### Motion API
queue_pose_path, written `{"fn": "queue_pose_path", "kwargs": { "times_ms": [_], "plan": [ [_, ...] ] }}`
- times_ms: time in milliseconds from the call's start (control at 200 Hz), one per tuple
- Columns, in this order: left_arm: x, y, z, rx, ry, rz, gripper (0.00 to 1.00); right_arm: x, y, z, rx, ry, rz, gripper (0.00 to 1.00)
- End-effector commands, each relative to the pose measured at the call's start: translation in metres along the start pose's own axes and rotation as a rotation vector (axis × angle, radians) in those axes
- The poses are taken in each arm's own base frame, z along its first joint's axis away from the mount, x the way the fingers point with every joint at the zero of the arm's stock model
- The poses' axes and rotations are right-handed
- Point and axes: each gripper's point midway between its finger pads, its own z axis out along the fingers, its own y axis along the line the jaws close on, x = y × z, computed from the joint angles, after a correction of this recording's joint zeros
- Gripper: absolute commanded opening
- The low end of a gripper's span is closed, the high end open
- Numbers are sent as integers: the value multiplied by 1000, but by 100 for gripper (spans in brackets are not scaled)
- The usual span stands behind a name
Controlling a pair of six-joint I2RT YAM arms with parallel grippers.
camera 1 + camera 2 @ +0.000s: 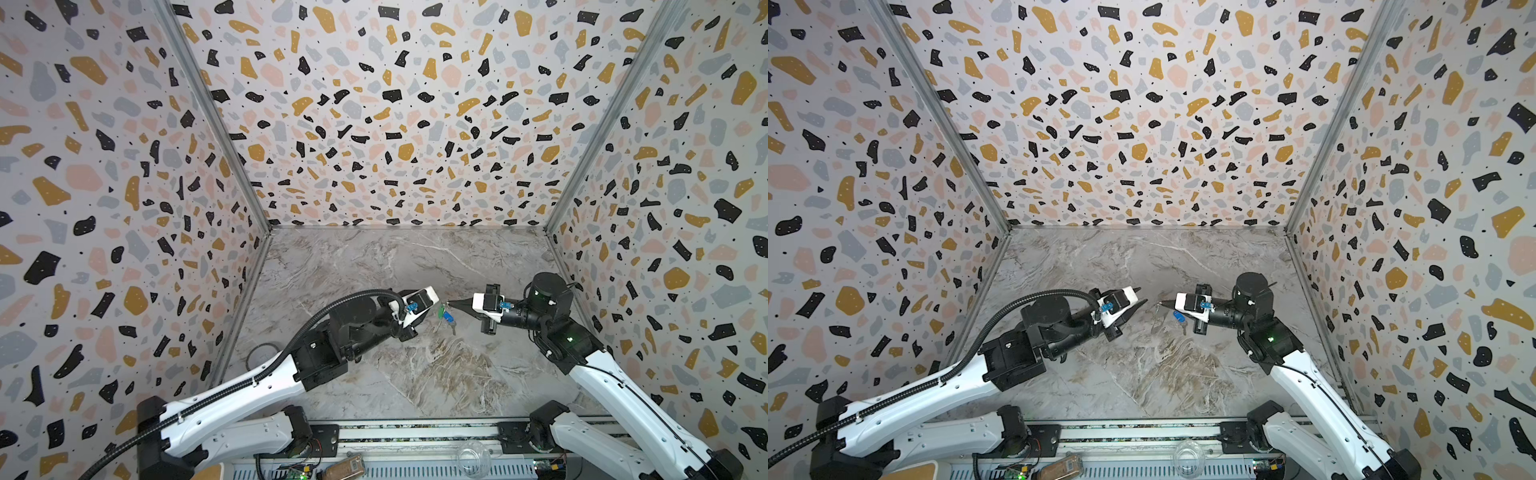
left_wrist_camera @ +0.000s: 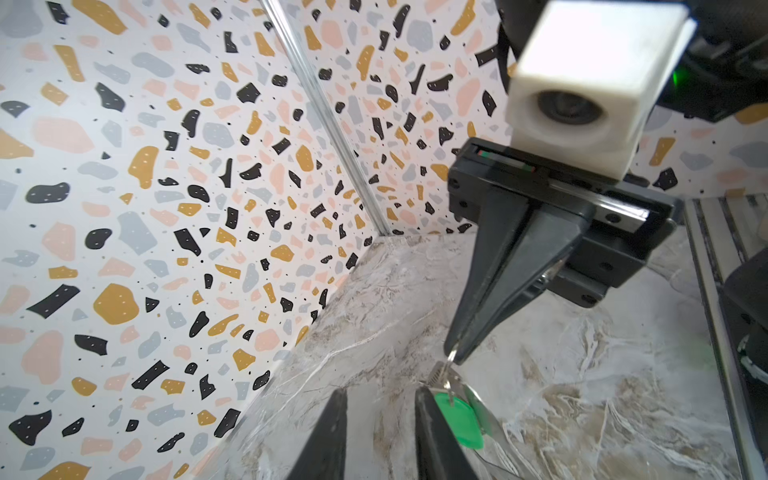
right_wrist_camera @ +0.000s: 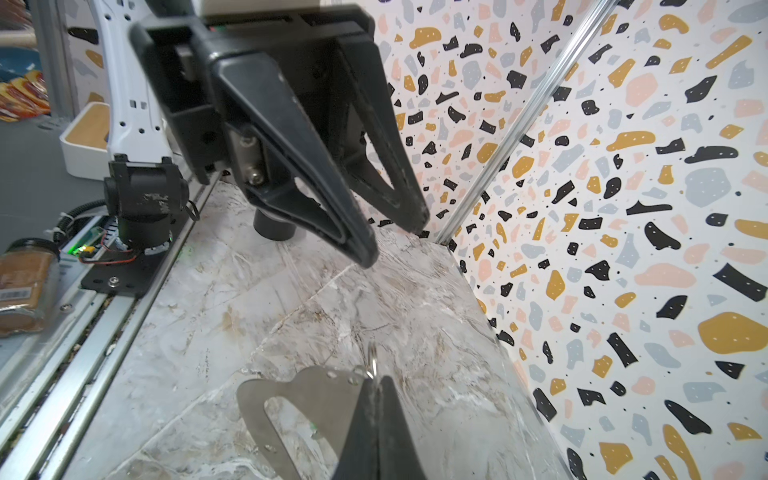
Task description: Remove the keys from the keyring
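- Jaws of the right gripper (image 2: 455, 353) pinch a metal ring (image 3: 372, 361) of the keyring (image 3: 291, 390), which hangs below the tips.
- Under those tips cluster the keys (image 1: 452, 329), green tag (image 2: 461, 419) and blue tag (image 1: 448, 317).
- Nearby, the left gripper (image 2: 380, 399) is partly open and empty, green tag just beside one finger.

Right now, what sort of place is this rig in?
Most likely a lab test cell, not a home: speckled walls box in a marble-look tabletop, and the left arm and right arm stand on a metal rail with bare circuit boards along the front edge.
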Motion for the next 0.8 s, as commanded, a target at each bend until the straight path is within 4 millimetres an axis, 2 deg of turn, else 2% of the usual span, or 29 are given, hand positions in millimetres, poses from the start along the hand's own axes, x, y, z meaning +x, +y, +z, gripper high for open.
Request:
{"fn": "queue_pose_path", "kwargs": {
  "times_ms": [0,270,631,796],
  "plan": [
    [-28,7,-9,-4,-169,-97,29,-23,3,-2,-43,-107,3,0],
    [-20,-19,-3,124,-175,-90,31,-31,9,-1,-98,-174,42,0],
    [-11,-26,-1,150,-149,-72,31,-33,10,0,-122,-190,56,0],
    [-10,-26,4,149,-138,-67,24,-35,13,-1,-137,-201,54,0]
  ]
}}
